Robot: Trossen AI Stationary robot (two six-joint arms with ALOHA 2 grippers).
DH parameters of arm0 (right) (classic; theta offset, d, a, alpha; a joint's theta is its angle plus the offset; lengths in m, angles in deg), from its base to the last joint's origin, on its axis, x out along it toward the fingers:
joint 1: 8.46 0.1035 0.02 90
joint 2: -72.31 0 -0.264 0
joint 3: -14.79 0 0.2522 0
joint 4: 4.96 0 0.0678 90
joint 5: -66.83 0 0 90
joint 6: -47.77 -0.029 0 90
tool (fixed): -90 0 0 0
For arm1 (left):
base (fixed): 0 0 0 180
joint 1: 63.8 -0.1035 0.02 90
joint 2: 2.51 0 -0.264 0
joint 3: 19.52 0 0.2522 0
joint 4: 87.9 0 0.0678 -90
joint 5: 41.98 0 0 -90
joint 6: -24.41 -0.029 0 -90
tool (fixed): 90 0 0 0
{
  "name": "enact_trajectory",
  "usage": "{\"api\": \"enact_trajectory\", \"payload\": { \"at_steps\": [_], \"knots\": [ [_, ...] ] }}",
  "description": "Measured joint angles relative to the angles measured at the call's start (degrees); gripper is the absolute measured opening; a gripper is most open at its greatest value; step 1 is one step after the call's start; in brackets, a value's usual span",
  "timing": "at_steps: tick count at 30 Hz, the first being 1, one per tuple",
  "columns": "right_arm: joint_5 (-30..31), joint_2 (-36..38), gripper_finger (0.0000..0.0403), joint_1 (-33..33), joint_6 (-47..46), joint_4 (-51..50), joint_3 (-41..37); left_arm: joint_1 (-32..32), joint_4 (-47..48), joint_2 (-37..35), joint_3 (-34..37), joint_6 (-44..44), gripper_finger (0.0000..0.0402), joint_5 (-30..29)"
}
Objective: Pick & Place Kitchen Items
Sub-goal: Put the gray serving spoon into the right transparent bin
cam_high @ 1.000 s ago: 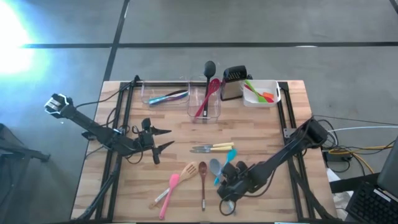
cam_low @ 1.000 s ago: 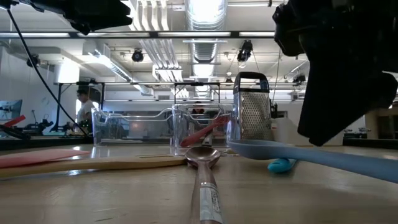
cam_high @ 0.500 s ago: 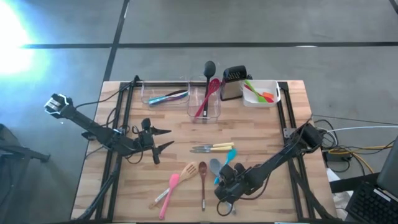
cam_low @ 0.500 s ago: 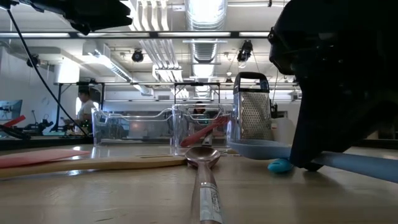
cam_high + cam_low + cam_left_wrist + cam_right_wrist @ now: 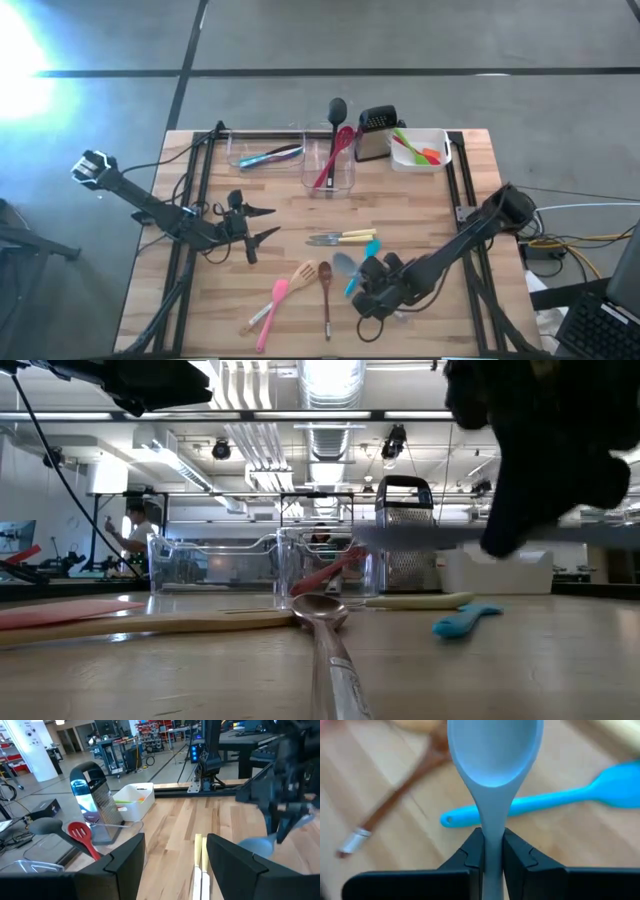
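My right gripper (image 5: 368, 284) is shut on a grey spoon (image 5: 492, 755) and holds it above the near right part of the table; in the low view the spoon (image 5: 430, 532) is a level bar in the air. Under it a blue spatula (image 5: 362, 268) lies flat on the wood. Flat on the table lie the yellow-handled knives (image 5: 340, 238), a wooden spatula (image 5: 300, 275), a brown spoon (image 5: 326, 290) and a pink spatula (image 5: 272, 310). My left gripper (image 5: 262, 222) hangs open over the table's left half, holding nothing. My right gripper pinches the grey spoon's handle (image 5: 492, 827) between its two fingers, a short way behind the bowl. The fingers slant down from the table's right side. The spoon is lifted clear of the table and lies about level, its bowl (image 5: 343, 264) sticking out past the fingertips.
At the far edge stand a clear tub (image 5: 262, 152) with utensils, a clear tub (image 5: 345, 178) holding a red spoon and a black ladle, a steel grater (image 5: 375, 135) and a white tub (image 5: 438, 160) with green-orange tools. A person shows in the room behind.
My right gripper has dropped onto the grey spoon, shut on its handle and risen again. The spoon, which lay on the table beside the blue spatula, is now lifted clear and about level.
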Motion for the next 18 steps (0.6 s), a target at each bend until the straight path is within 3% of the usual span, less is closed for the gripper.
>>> {"api": "enact_trajectory", "payload": {
  "at_steps": [5, 13, 18],
  "knots": [
    [7.02, 5.57, 0.0030, 0.16, 5.51, -0.09, 0.05, 0.02, -0.02, 0.02, 0.00, 0.00, 0.0218, -0.01],
    [28.42, 13.12, 0.0030, -4.17, 21.59, 1.19, 0.07, -0.03, -0.30, 0.02, 0.00, 0.15, 0.0218, -0.01],
    [27.51, 15.23, 0.0030, -10.78, 33.69, 5.26, 0.09, -0.34, -0.33, 0.02, -0.01, -0.04, 0.0218, -0.01]
  ]
}}
